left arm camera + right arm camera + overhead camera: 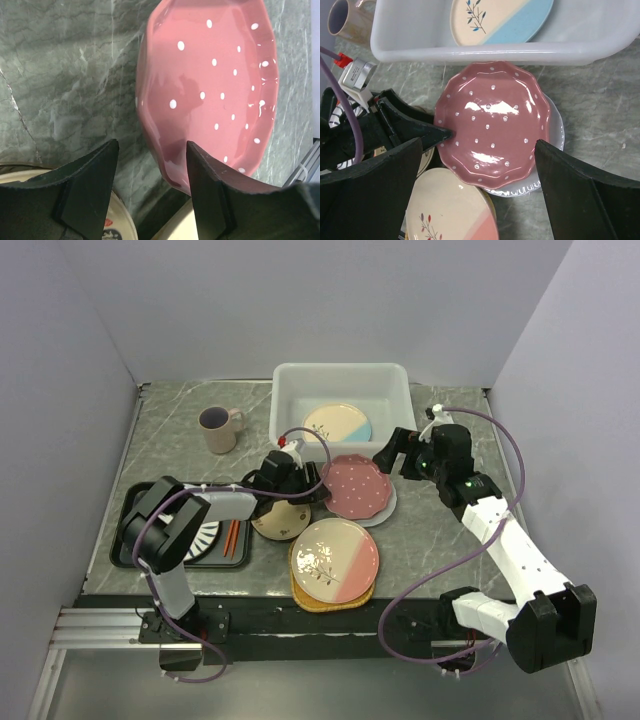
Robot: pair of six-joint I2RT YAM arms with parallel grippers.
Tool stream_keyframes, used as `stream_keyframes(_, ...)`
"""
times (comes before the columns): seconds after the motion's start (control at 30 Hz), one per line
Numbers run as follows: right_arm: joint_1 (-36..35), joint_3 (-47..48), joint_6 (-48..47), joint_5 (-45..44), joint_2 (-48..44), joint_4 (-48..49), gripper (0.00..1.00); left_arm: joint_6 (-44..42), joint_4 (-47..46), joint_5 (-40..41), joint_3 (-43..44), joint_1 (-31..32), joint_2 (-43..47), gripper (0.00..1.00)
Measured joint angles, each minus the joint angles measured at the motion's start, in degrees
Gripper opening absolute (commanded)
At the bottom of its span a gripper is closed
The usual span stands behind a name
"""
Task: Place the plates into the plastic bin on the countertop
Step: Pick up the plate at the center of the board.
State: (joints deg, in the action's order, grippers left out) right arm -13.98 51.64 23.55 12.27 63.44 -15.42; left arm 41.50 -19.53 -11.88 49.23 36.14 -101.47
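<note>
My left gripper (152, 147) is open, one fingertip touching the left rim of the pink dotted plate (492, 132). That plate lies on a white plate (556, 125) on the countertop (60, 75), just near of the plastic bin (290, 380). My right gripper (477, 145) hangs wide open over it.

No text can be read; a dark printed mark on the small round cream-tan plate (124, 222), bottom of the left wrist view, is too blurred
</note>
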Motion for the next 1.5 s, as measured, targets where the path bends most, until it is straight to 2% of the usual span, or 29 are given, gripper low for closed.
stream_keyframes(0.1, 0.0, -0.31, 0.0, 0.28, 0.0, 0.04, 1.0, 0.17, -0.57, 0.15, 0.04, 0.11, -0.66, 0.6)
stream_keyframes(0.2, 0.04, -0.52, 0.0, 0.48, 0.0, 0.04, 1.0, 0.2, -0.83, 0.2, 0.04, 0.22, -0.79, 0.52)
stream_keyframes(0.3, 0.13, -0.68, 0.0, 0.68, 0.0, 0.04, 1.0, 0.44, -0.94, 0.15, 0.15, 0.28, -0.83, 0.38)
stream_keyframes(0.33, 0.15, -0.76, 0.0, 0.68, 0.0, 0.07, 1.0, 0.42, -0.96, 0.15, 0.35, 0.33, -0.92, 0.28)
stream_keyframes(0.4, 0.17, -1.16, 0.0, 0.74, 0.0, 0.33, 1.0, 0.83, -1.09, 0.11, 0.85, 0.35, -1.33, 0.19)
stream_keyframes(0.43, 0.22, -1.44, 0.02, 0.76, 0.0, 0.31, 1.0, 1.49, -1.57, 0.07, 0.98, 0.24, -1.36, 0.1)
stream_keyframes(0.53, 0.37, -1.64, 0.02, 0.79, 0.0, 0.15, 1.0, 2.19, -2.49, 0.57, 2.21, 0.09, -1.44, 0.01)
stream_keyframes(1.2, 0.44, -2.27, 0.24, 1.09, 0.0, 0.94, 1.0, 1.86, -1.36, 1.22, 2.25, 0.17, -1.42, 0.01)
stream_keyframes(1.5, 0.52, -2.27, 0.85, 1.88, 0.02, 1.33, 1.0, 1.18, 5.35, 1.2, 2.25, 0.07, 2.56, 0.01)
